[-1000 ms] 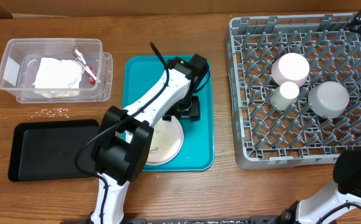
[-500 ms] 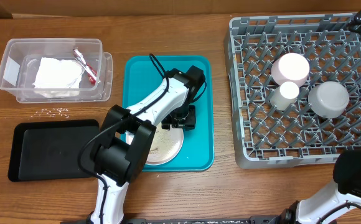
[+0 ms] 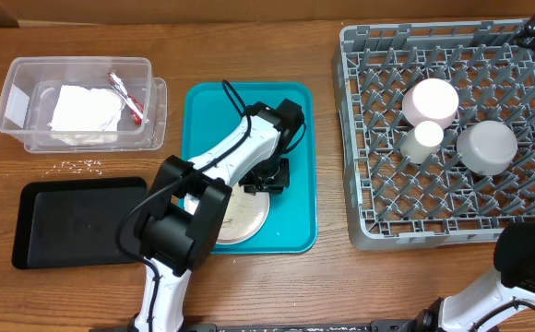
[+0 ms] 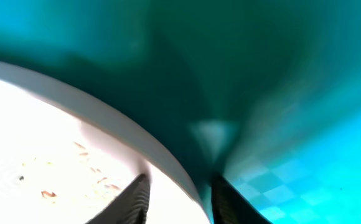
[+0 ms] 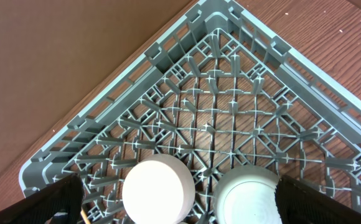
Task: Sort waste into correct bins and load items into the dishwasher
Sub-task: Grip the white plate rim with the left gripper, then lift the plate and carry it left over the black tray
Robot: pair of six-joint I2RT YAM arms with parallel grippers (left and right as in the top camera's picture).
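The plate [image 3: 243, 218] lies on the teal tray [image 3: 203, 111]. Its rim is straddled by the left gripper [image 4: 180, 193], and whether the jaws are clamped cannot be told. The right gripper [image 5: 180, 202] is held wide apart above the rack [image 3: 360, 138]. If only the rim's edge is pinched, the plate may slip when lifted and its crumbs [image 4: 93, 174] be spilled.

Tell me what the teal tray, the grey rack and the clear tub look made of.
Teal rectangular serving tray: likely plastic, glossy; it shows sheen in the left wrist view. Grey square dish rack: probably moulded plastic, matte; thin lattice walls and pegs. Clear rectangular tub: transparent plastic; contents show through its walls.
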